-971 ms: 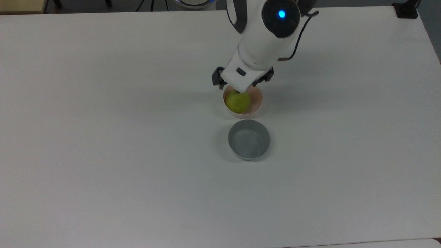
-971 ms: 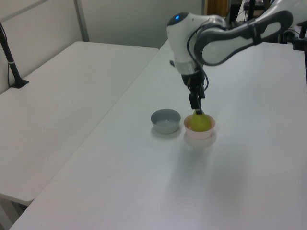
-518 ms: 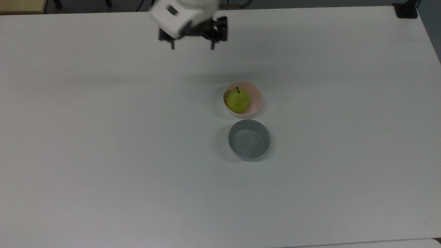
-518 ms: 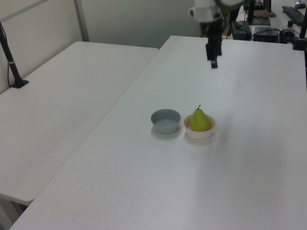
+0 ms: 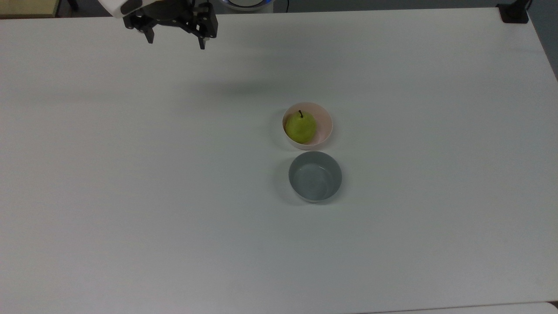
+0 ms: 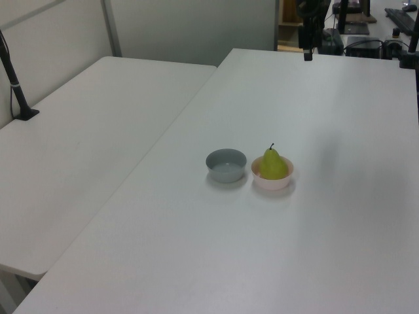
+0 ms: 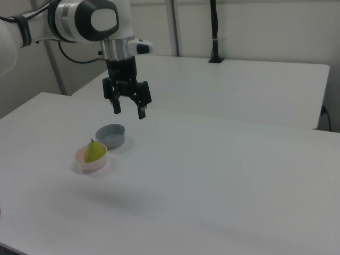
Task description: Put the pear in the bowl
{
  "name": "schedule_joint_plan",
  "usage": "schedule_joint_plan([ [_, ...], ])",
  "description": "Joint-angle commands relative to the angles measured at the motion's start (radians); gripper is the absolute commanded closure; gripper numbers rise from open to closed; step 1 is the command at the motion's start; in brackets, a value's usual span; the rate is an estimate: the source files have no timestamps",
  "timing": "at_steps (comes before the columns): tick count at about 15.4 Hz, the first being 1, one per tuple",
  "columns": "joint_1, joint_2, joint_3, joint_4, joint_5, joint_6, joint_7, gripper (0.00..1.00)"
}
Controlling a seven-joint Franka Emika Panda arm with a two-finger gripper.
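The white counter is a broad, smooth, matte slab; a second white counter stands beside it on the left view's left. The arm, glossy white with black joint rings, reaches in from the right view's upper left and turns straight down at the wrist, so the black tool hangs vertically, high above the counter with its two fingers spread apart and nothing between them. In the top view the tool sits at the upper left edge, well apart from both bowls. The grey bowl is round, smooth and holds nothing, and stands just beside the bowl, a round pale pink one of like size. The pear sits upright inside the pink bowl, toward the top view's left of it, yellow-green and rounded, its short dark stem pointing up. In the left view the pear rises above the bowl's rim.
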Motion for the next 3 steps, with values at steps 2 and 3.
schedule_joint_plan([
  [2, -0.016, -0.023, 0.002, -0.006, 0.008, 0.011, -0.002, 0.0],
  [3, -0.016, -0.023, 0.002, -0.008, 0.01, 0.011, -0.002, 0.0],
])
